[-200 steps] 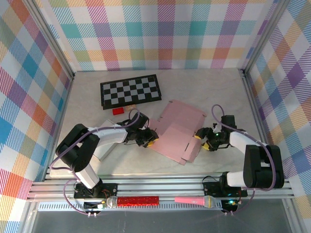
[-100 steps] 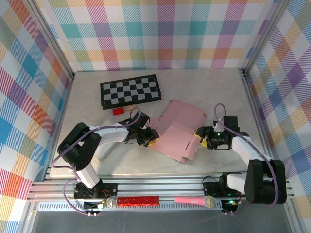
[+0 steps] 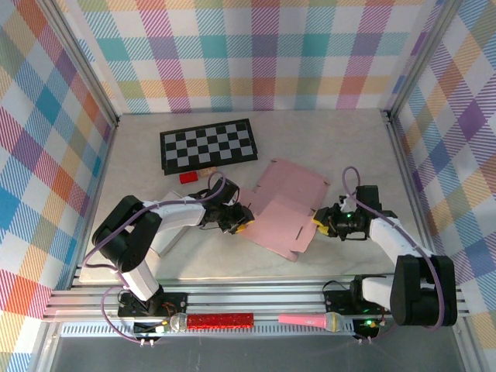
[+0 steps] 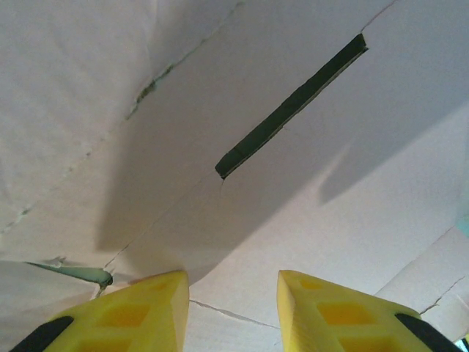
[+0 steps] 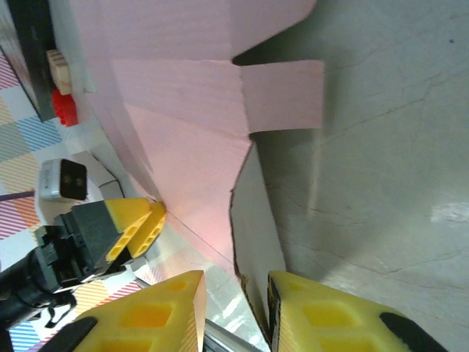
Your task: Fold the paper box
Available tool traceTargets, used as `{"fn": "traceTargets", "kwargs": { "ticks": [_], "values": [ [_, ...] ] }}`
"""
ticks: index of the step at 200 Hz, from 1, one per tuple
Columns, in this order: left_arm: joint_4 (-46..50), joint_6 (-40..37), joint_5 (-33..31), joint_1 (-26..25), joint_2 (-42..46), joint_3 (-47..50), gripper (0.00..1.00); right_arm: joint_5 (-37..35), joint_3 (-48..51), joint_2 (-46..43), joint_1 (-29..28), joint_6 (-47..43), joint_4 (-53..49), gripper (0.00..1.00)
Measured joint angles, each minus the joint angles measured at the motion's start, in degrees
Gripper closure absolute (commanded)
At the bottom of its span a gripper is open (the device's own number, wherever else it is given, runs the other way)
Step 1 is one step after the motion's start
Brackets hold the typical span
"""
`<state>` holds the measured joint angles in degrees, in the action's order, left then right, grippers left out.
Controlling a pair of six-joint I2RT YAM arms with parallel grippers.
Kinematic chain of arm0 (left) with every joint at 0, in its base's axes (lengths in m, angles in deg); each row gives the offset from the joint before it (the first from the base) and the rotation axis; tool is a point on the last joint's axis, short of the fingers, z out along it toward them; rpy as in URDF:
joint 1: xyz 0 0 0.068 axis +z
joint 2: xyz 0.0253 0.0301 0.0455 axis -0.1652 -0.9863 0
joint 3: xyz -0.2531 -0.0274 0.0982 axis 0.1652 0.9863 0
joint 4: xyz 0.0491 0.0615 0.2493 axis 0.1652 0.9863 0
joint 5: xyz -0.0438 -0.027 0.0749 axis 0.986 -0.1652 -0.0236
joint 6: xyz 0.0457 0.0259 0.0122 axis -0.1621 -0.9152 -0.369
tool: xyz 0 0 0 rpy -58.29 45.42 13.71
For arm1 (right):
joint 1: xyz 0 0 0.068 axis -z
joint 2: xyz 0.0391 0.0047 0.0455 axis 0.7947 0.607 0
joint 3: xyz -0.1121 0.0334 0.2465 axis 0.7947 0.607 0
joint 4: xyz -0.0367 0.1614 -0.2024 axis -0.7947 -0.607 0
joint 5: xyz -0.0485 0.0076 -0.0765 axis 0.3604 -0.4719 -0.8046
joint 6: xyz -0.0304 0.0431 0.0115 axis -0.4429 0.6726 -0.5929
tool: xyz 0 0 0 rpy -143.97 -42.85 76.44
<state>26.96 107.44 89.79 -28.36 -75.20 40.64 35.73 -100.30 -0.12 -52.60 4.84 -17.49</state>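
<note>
Tabletop (image 3: 349, 139): paper box (image 3: 283, 198) flat, far-right to near-left

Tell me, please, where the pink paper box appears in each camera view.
Top external: paper box mid-picture, slightly right.
Left wrist: its pale slotted face, above the yellow fingertips.
Right wrist: pink panels, upper left.
Shared landmark: left gripper, at the box's left edge.

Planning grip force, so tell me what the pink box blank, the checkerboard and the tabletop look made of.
Pink box blank: thin corrugated cardboard, matte pink, seemingly whitish underneath; fine ribbing, creases and a cut slot show.
Checkerboard: looks like a flat rigid board with printed dark and light squares; the material is unclear.
Tabletop: pale, veined like marble, with a slight sheen; probably laminate.
</note>
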Motion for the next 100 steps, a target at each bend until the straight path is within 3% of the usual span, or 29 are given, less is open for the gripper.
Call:
{"fn": "traceTargets", "kwargs": {
  "ticks": [23, 52, 78, 100],
  "values": [
    [0.0, 0.0, 0.0, 0.0, 0.0, 0.0, 0.64, -0.5, 0.0, 1.8, -1.0, -0.1, 0.0, 0.81],
    [0.0, -0.2, -0.2, 0.0, 0.0, -0.1, 0.62, -1.4, -0.2, 2.7, -2.8, 0.3, 0.0, 1.0],
    [0.2, -0.3, -1.4, 0.0, 1.2, -0.3, 0.5, -2.4, -2.1, 3.1, -3.1, 1.9, -1.7, 1.0],
    [-2.1, 2.6, -1.8, 1.0, 6.0, 1.4, 0.46, -2.4, -6.8, 3.2, -3.0, 5.4, -3.4, 1.0]
  ]
}}
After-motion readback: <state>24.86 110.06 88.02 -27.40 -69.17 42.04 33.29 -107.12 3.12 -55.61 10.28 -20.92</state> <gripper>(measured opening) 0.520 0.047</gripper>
